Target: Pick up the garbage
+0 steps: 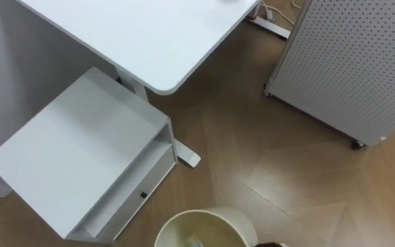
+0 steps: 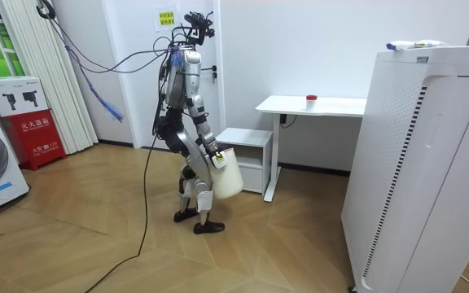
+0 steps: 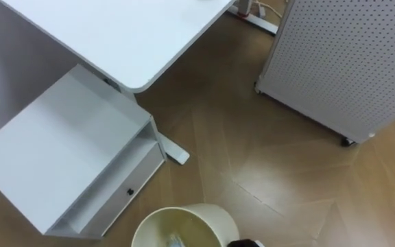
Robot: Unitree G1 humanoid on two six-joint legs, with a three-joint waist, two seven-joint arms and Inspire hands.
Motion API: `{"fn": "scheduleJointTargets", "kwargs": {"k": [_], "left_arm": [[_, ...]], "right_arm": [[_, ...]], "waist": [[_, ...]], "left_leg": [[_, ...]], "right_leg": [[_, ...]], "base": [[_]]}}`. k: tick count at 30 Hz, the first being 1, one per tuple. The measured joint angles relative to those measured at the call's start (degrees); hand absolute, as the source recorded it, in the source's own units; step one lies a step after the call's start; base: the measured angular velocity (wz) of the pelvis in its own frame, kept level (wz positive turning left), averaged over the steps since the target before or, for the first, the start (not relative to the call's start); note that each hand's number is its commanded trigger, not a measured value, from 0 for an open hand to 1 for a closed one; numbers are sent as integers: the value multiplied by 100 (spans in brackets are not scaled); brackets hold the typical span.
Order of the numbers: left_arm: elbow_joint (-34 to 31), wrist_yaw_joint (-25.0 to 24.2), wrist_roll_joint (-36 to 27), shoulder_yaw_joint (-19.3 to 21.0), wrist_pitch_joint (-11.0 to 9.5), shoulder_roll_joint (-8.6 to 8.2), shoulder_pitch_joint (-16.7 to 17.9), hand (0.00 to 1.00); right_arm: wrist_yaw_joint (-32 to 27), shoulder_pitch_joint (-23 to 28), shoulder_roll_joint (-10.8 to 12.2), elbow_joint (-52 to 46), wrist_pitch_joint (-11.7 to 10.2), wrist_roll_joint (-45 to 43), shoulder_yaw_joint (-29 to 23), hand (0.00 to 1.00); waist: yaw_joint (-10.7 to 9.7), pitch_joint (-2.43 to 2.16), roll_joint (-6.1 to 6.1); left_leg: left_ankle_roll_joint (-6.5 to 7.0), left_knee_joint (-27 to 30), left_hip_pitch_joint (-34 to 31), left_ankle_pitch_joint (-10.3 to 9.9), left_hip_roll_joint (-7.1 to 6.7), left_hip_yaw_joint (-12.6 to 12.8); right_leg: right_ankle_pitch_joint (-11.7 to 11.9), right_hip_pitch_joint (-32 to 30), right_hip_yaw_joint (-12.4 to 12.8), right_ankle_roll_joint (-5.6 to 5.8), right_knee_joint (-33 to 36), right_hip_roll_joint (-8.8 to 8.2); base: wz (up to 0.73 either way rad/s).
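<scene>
One cream bin [image 1: 206, 230] hangs from my right hand [image 2: 216, 158], clenched on its rim, a small scrap [image 1: 196, 241] inside; I'm standing beside the white desk [image 1: 149, 34] and low cabinet [image 1: 74, 151].

Desk [image 1: 136, 34]: plain white top. Cabinet [image 1: 74, 144] beside it: plain white, with one small dark knob [image 1: 143, 195] on the drawer front. Bin [image 1: 177, 223]: pale cream, unpatterned. Floor [image 1: 252, 151]: mid-brown wood in herringbone. Panel [image 1: 348, 62]: white, with a regular grid of small holes. Small object [image 2: 311, 98] on the desk: white with a red top.
</scene>
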Motion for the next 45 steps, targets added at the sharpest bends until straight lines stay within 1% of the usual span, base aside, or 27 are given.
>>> {"fn": "scheduleJointTargets", "kwargs": {"k": [3,6,9,10,12,13,14,15,16,17,18,19,22,27,28,30,33,34,35,36,37,38,39,40,41,43,45], "left_arm": [[-398,-10,353,298,-68,46,163,0],[-1093,-1,471,652,-140,186,453,0],[-1838,119,592,994,-219,332,875,0],[-2084,239,588,1135,-294,388,1034,0],[-2096,368,582,1377,-345,371,1097,0],[-2114,438,576,1490,-351,340,1119,0],[-2172,459,583,1593,-354,353,1140,0],[-2201,460,584,1642,-354,346,1138,0],[-2329,502,574,1695,-355,331,1153,0],[-2560,561,540,1740,-365,344,1217,0],[-2671,584,532,1799,-393,380,1247,0],[-2869,640,520,1915,-438,375,1277,0],[-3231,784,453,2056,-617,393,1326,0],[-3282,1092,399,2084,-718,395,1384,0],[-3399,1119,369,2121,-717,393,1395,0],[-3678,1190,278,2154,-719,443,1450,0],[-3940,1339,108,2390,-785,449,1574,0],[-3985,1364,44,2527,-798,440,1574,0],[-4025,1405,-82,2598,-806,447,1574,0],[-4053,1453,-142,2598,-807,442,1588,0],[-4194,1509,-254,2607,-822,434,1647,0],[-4369,1599,-435,2613,-863,428,1682,0],[-4450,1650,-504,2628,-915,426,1705,0],[-4534,1792,-524,2705,-1087,396,1762,0],[-4612,1914,-521,2843,-1206,363,1867,0],[-4729,2097,-523,2989,-1275,370,1955,0],[-4808,2233,-539,3088,-1309,372,2003,0]], "right_arm": [[76,204,-76,-93,-3,-83,-293,100],[105,478,-105,-348,-11,-191,-763,100],[81,804,-160,-718,-20,-289,-924,100],[70,922,-157,-830,-20,-335,-965,100],[82,1039,-159,-857,-19,-325,-1016,100],[105,1115,-159,-867,-18,-274,-1042,100],[107,1186,-158,-879,-18,-252,-1089,100],[105,1226,-159,-886,-17,-253,-1143,100],[89,1289,-181,-895,-17,-252,-1212,100],[79,1289,-192,-894,-17,-259,-1215,100],[73,1283,-192,-897,-20,-261,-1216,100],[70,1284,-226,-908,-47,-259,-1217,100],[72,1306,-275,-1009,-57,-259,-1217,100],[71,1419,-275,-1017,-65,-253,-1415,100],[43,1437,-277,-1023,-65,-250,-1419,100],[28,1501,-272,-1069,-65,-252,-1415,100],[28,1576,-290,-1155,-65,-302,-1414,100],[28,1619,-290,-1253,-65,-357,-1413,100],[27,1640,-296,-1294,-65,-435,-1409,100],[22,1646,-311,-1293,-64,-452,-1410,100],[12,1656,-340,-1296,-64,-457,-1416,100],[-14,1660,-358,-1295,-58,-454,-1417,100],[-37,1663,-367,-1295,-50,-457,-1417,100],[-78,1668,-385,-1294,-46,-503,-1428,100],[-102,1691,-370,-1295,-46,-578,-1424,100],[-92,1721,-365,-1306,-56,-675,-1439,100],[-94,1783,-359,-1374,-57,-703,-1603,100]], "waist": [[0,-14,29],[-87,-62,68],[-125,-170,43],[-124,-190,22],[-160,-212,17],[-151,-239,-10],[-141,-296,-7],[-160,-317,0],[-139,-338,-6],[-144,-344,-13],[-147,-344,-30],[-153,-348,-42],[-173,-345,-37],[-166,-321,-43],[-157,-315,-36],[-130,-309,-29],[17,-296,12],[21,-284,30],[83,-270,15],[131,-266,7],[180,-278,32],[280,-273,48],[360,-263,32],[466,-278,81],[516,-307,72],[481,-342,11],[486,-342,2]], "left_leg": [[1,-58,317,-58,9,89],[7,-146,654,-87,11,205],[14,-307,1107,-167,74,555],[-1,-363,1348,-217,123,739],[-22,-520,1732,-238,159,945],[-45,-597,1933,-269,198,1133],[-80,-632,2095,-314,265,1358],[-108,-680,2191,-318,294,1468],[-168,-843,2425,-286,293,1619],[-241,-905,2578,-288,301,1687],[-280,-899,2632,-300,312,1694],[-326,-874,2686,-296,329,1678],[-392,-860,2769,-259,370,1341],[-432,-766,3124,-271,512,1263],[-457,-683,3117,-285,552,1171],[-511,-483,3110,-316,642,1172],[-512,165,3073,-316,793,1054],[-572,677,2891,-275,868,792],[-670,1219,2624,-139,823,401],[-682,1313,2525,-168,774,127],[-651,1181,2334,-262,676,-253],[-694,800,2164,-300,569,-531],[-720,567,2107,-283,532,-639],[-646,88,2011,-112,473,-868],[-629,4,2092,-63,401,-943],[-600,-121,2196,-59,308,-915],[-577,-185,2233,-61,283,-848]], "right_leg": [[-23,250,111,35,-19,53],[0,516,219,74,-106,121],[3,795,245,86,-117,213],[18,945,165,60,-146,220],[37,1239,-50,16,-226,165],[-3,1369,-260,-39,-164,100],[-238,1416,-396,7,225,-11],[-376,1489,-428,77,415,-72],[-617,1733,-424,234,566,-213],[-774,1984,-395,362,496,-258],[-818,2068,-394,355,402,-222],[-860,2165,-417,283,235,-159],[-830,2344,-412,231,4,-4],[-825,2809,-418,204,-263,193],[-819,2848,-435,188,-311,235],[-839,2900,-523,134,-341,296],[-914,3034,-654,12,-277,296],[-951,3087,-576,-36,-249,330],[-1027,3104,-379,-59,-193,348],[-1058,3109,-282,-60,-170,363],[-1061,3109,-150,-57,-167,413],[-1069,3093,-17,-42,-128,424],[-1078,3072,75,-29,-86,426],[-1101,3076,205,10,-46,450],[-1154,3075,310,83,14,429],[-1178,3094,339,132,5,392],[-1171,3097,367,160,-47,383]], "base": [[-20],[-26],[-58],[-77],[-67],[-52],[-41],[-29],[-30],[-35],[-30],[-27],[-22],[-18],[-14],[-20],[-56],[-45],[-46],[-53],[-57],[-62],[-73],[-80],[-64],[-20],[-9]]}}
